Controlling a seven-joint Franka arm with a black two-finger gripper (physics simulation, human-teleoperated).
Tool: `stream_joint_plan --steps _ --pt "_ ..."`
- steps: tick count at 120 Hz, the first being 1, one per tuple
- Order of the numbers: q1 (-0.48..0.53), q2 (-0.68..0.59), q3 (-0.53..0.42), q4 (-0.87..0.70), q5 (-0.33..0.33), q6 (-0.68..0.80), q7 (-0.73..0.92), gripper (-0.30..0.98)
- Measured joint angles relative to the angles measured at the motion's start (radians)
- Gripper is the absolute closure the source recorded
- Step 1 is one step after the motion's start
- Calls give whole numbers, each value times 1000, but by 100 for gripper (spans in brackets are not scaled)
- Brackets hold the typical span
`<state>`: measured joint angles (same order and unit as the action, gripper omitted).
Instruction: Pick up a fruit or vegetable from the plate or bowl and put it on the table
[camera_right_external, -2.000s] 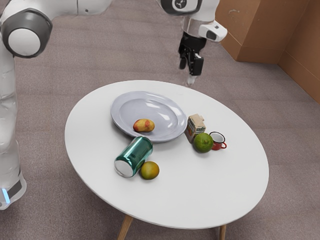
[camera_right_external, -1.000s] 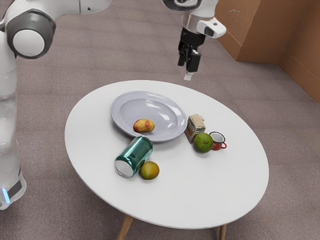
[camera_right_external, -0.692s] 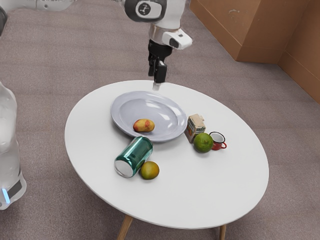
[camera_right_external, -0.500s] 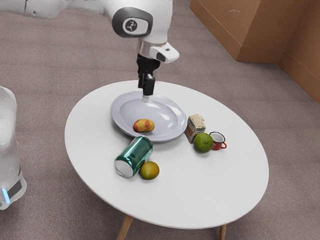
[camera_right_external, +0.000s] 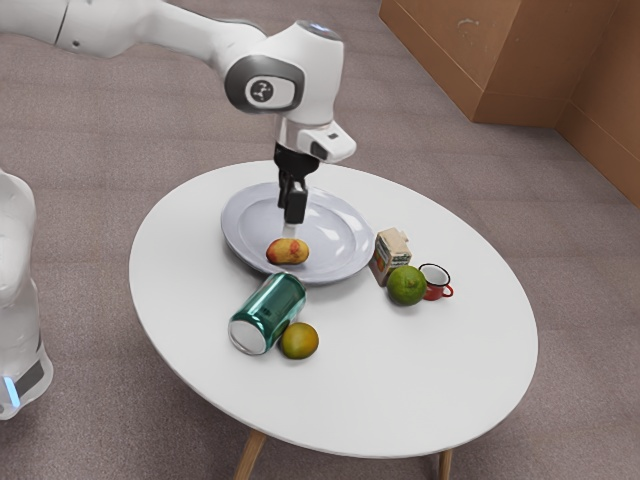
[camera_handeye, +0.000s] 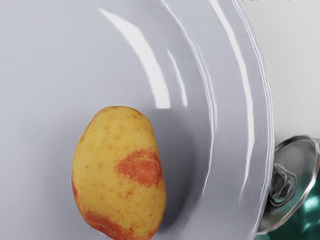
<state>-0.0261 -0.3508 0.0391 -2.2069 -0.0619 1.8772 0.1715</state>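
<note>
My gripper (camera_right_external: 290, 226) is over the plate, just above and beside the potato, with its fingers apart and nothing held. The yellow potato (camera_right_external: 287, 252) with red patches lies on the near part of the grey-blue plate (camera_right_external: 240, 238). From the hand, the wrist view looks down on the potato (camera_handeye: 119, 172), resting on the plate (camera_handeye: 45, 60) inside its raised rim. The white round table (camera_right_external: 400, 370) carries the plate.
A green can (camera_right_external: 268, 314) lies on its side by the plate's near rim, touching or close to an orange-green fruit (camera_right_external: 299, 341). Toward the exterior view's right stand a small carton (camera_right_external: 391, 254), a green lime (camera_right_external: 407, 286) and a red-and-white mug (camera_right_external: 435, 281).
My hand has swung from beyond the table's far edge toward the exterior view's left and come down over the plate, close to the potato. The things on the table have not moved.
</note>
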Motion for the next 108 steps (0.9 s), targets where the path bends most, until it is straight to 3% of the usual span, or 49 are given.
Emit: stream_joint_plan --steps 44,108 --pt "6 13 61 3 23 23 13 0" --pt "-32 71 64 -16 29 97 23 0"
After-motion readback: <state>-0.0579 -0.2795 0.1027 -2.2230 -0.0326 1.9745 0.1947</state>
